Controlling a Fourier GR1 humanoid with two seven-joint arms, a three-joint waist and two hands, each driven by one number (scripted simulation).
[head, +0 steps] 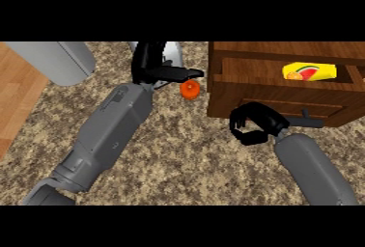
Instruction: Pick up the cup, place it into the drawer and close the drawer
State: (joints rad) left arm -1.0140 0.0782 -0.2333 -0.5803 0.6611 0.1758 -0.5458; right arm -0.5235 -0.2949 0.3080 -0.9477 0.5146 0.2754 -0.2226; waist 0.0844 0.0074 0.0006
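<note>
A yellow cup [309, 71] with a watermelon print lies on its side inside the open wooden drawer [285, 94] at the upper right. My right hand [251, 123] is just in front of the drawer's front panel, left of its dark handle [308, 116]. Its fingers are curled and nothing shows between them. My left hand [151, 62] is far up at the top centre, fingers straight and pointing away, thumb stretched to the right. It lies over a pale grey object [174, 53] that it mostly hides.
A small orange object [189, 89] sits on the speckled counter [185, 154] between my left hand and the drawer. A large pale grey rounded thing [55, 60] stands at the upper left. Wooden flooring [14, 101] shows beyond the counter's left edge.
</note>
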